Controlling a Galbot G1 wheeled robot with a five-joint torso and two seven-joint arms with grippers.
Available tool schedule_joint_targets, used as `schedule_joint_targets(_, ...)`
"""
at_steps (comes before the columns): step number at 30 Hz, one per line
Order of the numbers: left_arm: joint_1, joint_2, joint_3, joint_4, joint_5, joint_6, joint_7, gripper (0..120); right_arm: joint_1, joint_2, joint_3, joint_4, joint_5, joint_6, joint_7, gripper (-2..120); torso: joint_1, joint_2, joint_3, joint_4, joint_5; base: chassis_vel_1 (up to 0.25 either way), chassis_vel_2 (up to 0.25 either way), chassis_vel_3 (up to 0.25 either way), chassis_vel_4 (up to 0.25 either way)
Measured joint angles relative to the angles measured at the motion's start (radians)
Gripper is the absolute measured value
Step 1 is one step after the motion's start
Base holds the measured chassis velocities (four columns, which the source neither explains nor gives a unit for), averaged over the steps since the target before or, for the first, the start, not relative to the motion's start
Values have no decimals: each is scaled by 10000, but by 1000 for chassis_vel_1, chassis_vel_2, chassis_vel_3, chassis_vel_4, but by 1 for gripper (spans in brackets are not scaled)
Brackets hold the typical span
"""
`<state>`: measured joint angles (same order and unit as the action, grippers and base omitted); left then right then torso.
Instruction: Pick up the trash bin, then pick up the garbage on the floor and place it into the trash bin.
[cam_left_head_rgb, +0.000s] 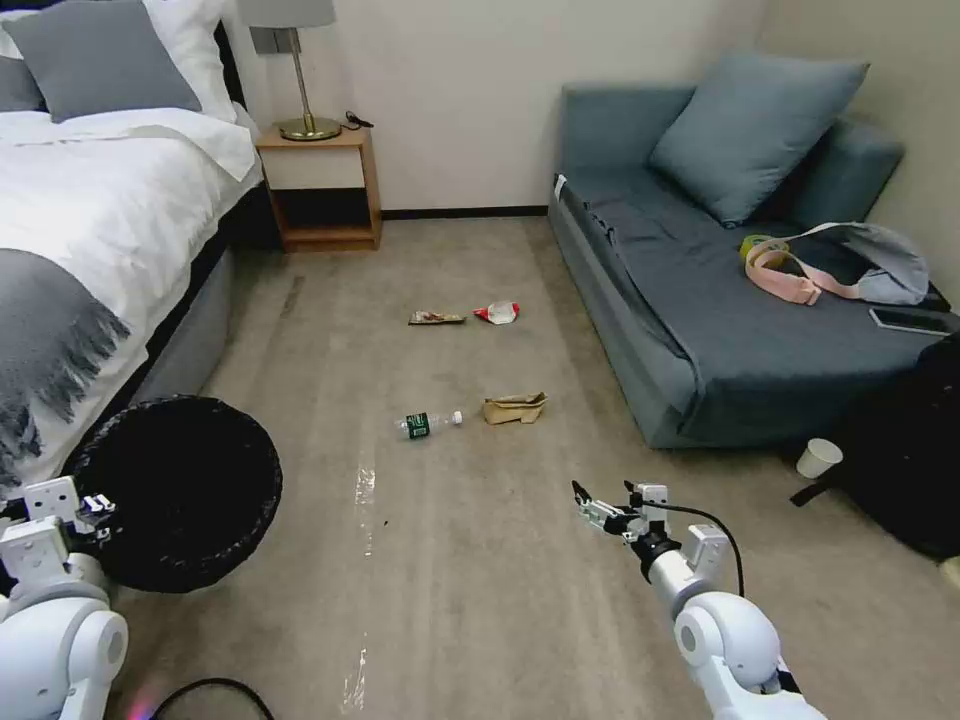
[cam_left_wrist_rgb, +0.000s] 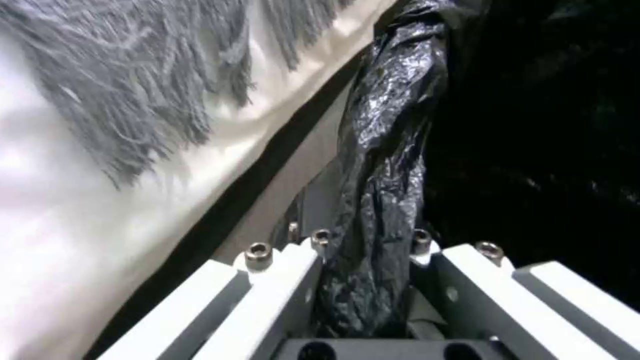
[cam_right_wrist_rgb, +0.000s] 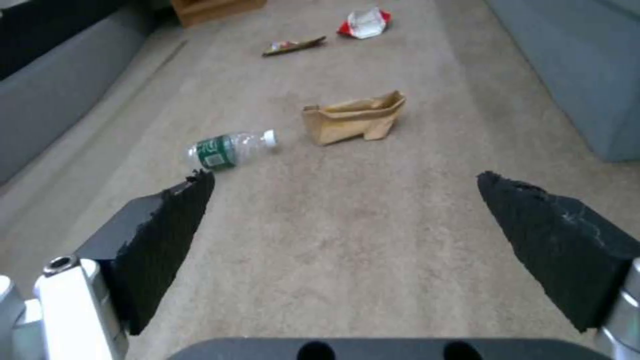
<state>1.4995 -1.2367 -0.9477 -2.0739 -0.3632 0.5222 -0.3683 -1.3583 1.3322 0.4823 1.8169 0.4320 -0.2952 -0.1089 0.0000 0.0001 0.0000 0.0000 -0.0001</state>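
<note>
In the head view, the trash bin (cam_left_head_rgb: 175, 490) sits tilted at the foot of the bed (cam_left_head_rgb: 100, 220), mouth toward the camera, with the left gripper (cam_left_head_rgb: 92, 510) at its near rim. All places below are given from this bin. The clear bottle (cam_left_head_rgb: 428, 424) lies on the carpet well off the bin's open side, toward the sofa (cam_left_head_rgb: 700, 300); the brown paper bag (cam_left_head_rgb: 515, 408) lies just beyond the bottle. Farther from the bin, the flat snack wrapper (cam_left_head_rgb: 436, 318) and the red-and-white packet (cam_left_head_rgb: 498, 313) lie near each other. The right gripper (cam_left_head_rgb: 598, 508) hovers above the floor, apart from the bin, nearer the bottle and bag.

In the left wrist view, the left gripper (cam_left_wrist_rgb: 367, 260) is clamped on the bin's rim, a fold of crinkly black liner (cam_left_wrist_rgb: 383, 165) bunched between its white fingers (cam_left_wrist_rgb: 280, 280); the bin's dark interior lies on one side, the bedding on the other.

In the right wrist view, the right gripper (cam_right_wrist_rgb: 347, 220) is spread wide and empty, its black pads (cam_right_wrist_rgb: 170, 225) framing bare carpet short of the bottle (cam_right_wrist_rgb: 230, 149) and the bag (cam_right_wrist_rgb: 353, 120).

The bin looks secured, so the step in hand is likely the first litter pickup. The bottle will probably roll, so straddling it across its body and closing squarely should work best; the bin needs holding mouth-up within reach.
</note>
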Motion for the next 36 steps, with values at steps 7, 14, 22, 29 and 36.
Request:
schedule_joint_targets(7, -74, -84, 139, 87, 5, -68, 41, 2, 166, -2, -111, -255, 38, -34, -9, 100, 0, 0, -1, 0, 1, -30, 34, 32, -27)
schedule_joint_targets(14, -168, -121, 279, 150, 52, -117, 55, 2, 197, 12, -137, -403, 19, -22, -56, 100, 0, 0, 0, -1, 1, -123, 112, 116, -114)
schedule_joint_targets(22, -242, -88, 303, 211, 56, -136, 64, 2, 157, 29, -103, -409, -15, -18, -106, 100, 0, 0, 0, -1, 0, -100, 95, 90, -88)
schedule_joint_targets(29, -247, -82, 287, 363, 44, -283, 91, 2, 159, 95, -153, -469, -110, -21, -150, 100, 0, 0, 0, 0, 0, -80, 90, 79, -84)
schedule_joint_targets(36, -285, -33, 227, 450, -3, -342, 104, 2, 217, 156, -243, -625, -203, -22, -193, 100, 0, 0, 0, 0, 1, -133, 130, 120, -143)
